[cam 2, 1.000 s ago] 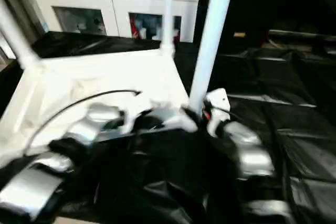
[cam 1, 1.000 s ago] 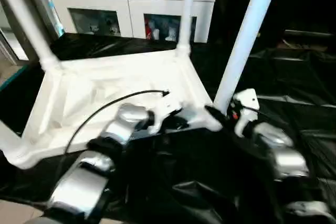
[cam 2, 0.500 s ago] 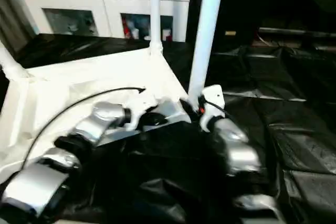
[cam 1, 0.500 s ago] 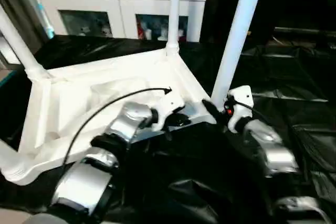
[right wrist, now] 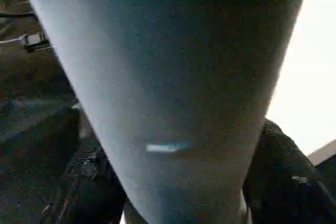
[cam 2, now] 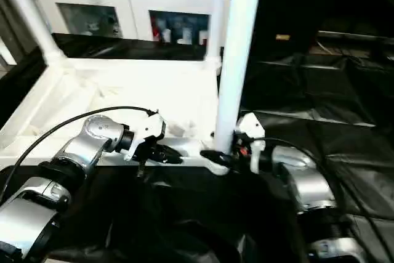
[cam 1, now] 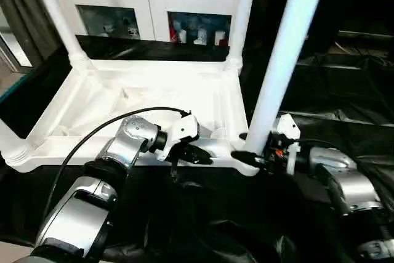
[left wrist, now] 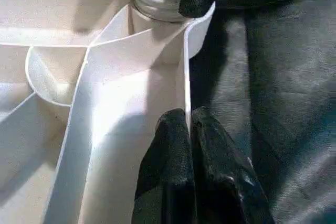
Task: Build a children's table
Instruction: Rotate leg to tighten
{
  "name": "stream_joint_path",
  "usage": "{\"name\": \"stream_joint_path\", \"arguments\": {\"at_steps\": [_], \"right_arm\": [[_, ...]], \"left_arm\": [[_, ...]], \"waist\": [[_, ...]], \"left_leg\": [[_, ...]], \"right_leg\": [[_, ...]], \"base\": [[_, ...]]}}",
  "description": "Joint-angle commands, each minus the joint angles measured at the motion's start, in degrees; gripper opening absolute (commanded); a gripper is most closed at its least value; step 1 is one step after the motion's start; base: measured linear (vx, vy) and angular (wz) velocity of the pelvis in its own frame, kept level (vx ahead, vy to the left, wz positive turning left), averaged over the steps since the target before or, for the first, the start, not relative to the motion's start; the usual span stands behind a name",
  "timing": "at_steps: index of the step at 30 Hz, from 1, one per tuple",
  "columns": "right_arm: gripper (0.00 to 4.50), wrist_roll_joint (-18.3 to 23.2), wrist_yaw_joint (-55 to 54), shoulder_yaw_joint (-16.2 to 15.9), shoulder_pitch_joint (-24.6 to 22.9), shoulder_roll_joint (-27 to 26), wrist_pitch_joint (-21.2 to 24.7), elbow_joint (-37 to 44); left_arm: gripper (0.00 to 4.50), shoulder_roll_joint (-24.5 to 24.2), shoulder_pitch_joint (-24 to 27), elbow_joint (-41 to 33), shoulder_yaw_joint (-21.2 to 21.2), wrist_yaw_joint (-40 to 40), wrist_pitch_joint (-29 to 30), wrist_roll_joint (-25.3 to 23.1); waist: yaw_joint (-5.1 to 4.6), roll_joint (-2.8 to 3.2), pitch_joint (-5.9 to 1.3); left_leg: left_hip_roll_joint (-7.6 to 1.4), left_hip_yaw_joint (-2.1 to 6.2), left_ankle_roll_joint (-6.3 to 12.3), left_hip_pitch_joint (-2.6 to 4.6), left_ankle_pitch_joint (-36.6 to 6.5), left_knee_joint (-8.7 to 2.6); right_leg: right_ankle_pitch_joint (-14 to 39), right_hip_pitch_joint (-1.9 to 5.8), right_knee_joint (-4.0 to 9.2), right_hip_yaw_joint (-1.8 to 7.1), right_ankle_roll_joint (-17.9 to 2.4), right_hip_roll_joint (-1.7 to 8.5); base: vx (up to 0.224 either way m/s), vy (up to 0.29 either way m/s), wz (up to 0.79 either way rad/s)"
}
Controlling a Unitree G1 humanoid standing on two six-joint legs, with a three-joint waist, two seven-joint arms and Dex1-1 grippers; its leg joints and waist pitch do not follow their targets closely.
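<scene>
Tabletop lies upside down on black plastic sheeting, ribbed underside up, with tube legs standing in its corner sockets; the near right leg rises from the corner socket closest to the robot. The right gripper is closed around the base of that leg, a black finger on each side of the tube in the right wrist view. The left gripper pinches the thin near rim wall of the top just beside the same socket, its fingers narrow on the edge. The risk, as I judge it, sits at this corner: if the leg is not fully seated, a sideways pull from the right arm could rock it out or tilt it, and the tall tube gives plenty of leverage. The rim grip is shallow on a slick wall, so it could slide off, letting the whole top skid on the sheeting. Behind the table stands a white cabinet with glass doors, near enough that a swinging far leg might knock it.
</scene>
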State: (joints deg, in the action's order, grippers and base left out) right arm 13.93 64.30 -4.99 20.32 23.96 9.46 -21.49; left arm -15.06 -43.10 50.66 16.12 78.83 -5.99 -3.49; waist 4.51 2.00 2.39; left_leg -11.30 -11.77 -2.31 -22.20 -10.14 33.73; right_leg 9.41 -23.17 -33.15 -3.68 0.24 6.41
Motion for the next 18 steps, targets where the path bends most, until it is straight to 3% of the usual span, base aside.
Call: {"name": "stream_joint_path", "arguments": {"at_steps": [1,6,11,13,15,18], "right_arm": [[2.45,0.51,1.33,0.18,-0.18,1.66,0.91,0.63],[2.4,1.53,2.39,-0.19,-0.52,1.34,2.02,1.17],[2.39,-0.01,-3.62,0.1,-0.97,-2.01,2.16,-0.43],[2.39,-3.17,-13.51,1.53,0.27,-5.31,0.71,-5.03],[2.39,-4.52,-20.66,2.86,1.15,-7.93,0.16,-8.5],[2.38,-4.68,-29.08,4.95,2.44,-11.56,0.59,-12.17]], "left_arm": [[0.0,-1.31,0.77,-1.53,0.62,2.39,0.14,0.38],[0.0,-1.47,1.09,-2.37,0.56,2.55,0.58,0.62],[0.0,0.58,0.12,-0.72,-0.42,-4.61,0.8,-0.31],[0.0,2.79,-1.45,1.55,-1.75,-11.5,1.67,-0.73],[0.0,4.68,-2.67,3.08,-2.45,-16.38,2.34,-1.09],[0.0,7.5,-4.04,4.71,-2.59,-21.98,3.23,-1.81]], "waist": [[0.02,-0.53,-3.65],[0.26,-0.46,-3.74],[0.27,-0.55,-3.69],[-0.02,-0.46,-3.49],[-0.61,-0.61,-3.32],[-1.44,-0.67,-3.2]], "left_leg": [[-2.24,0.69,3.55,1.54,-13.79,-4.19],[-2.24,0.72,3.04,1.57,-12.96,-4.17],[-2.14,0.67,3.12,1.52,-12.77,-4.13],[-2.12,0.66,2.08,1.62,-14.38,-4.29],[-1.8,1.06,-0.6,1.83,-17.8,-4.65],[-1.74,1.33,-1.23,1.93,-20.13,-4.88]], "right_leg": [[8.92,2.61,2.78,1.66,-15.82,2.19],[8.38,2.59,2.66,1.7,-15.5,2.1],[8.39,2.54,2.74,1.67,-15.3,2.09],[11.0,2.2,3.02,1.76,-14.85,2.15],[18.18,2.08,3.75,1.68,-12.73,2.34],[21.49,2.04,4.4,1.67,-11.05,2.27]], "base": [[0.0,0.0,0.0],[0.0,0.0,0.0],[0.0,0.0,0.0],[0.0,0.0,0.0],[0.0,0.0,0.0],[0.0,0.0,0.0]]}}
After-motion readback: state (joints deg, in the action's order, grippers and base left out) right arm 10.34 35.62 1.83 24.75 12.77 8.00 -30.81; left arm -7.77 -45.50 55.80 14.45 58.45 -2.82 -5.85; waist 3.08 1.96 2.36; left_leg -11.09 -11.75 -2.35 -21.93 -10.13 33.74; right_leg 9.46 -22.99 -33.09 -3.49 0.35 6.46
